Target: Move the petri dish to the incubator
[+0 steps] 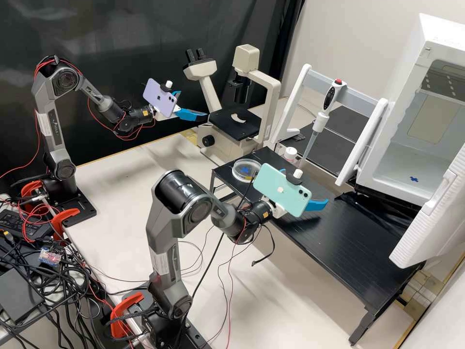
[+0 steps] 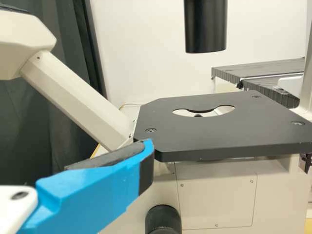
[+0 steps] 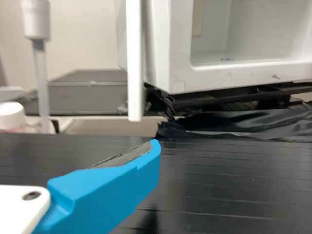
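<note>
petri dish [image 1: 239, 170] lying flat near the end of the black table [image 1: 339, 247], and we're seeing it clear, round and shallow, a blue mark [image 1: 246, 170] showing inside its rim. we have the left gripper [image 1: 193, 104] spread beside the microscope [image 1: 267, 81], the right gripper [image 1: 306, 185] spread above the table.

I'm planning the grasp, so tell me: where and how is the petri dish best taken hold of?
Probably grip the petri dish across its round side wall, coming in level from the side: it is shallow and lies flat on the black stand.
</note>
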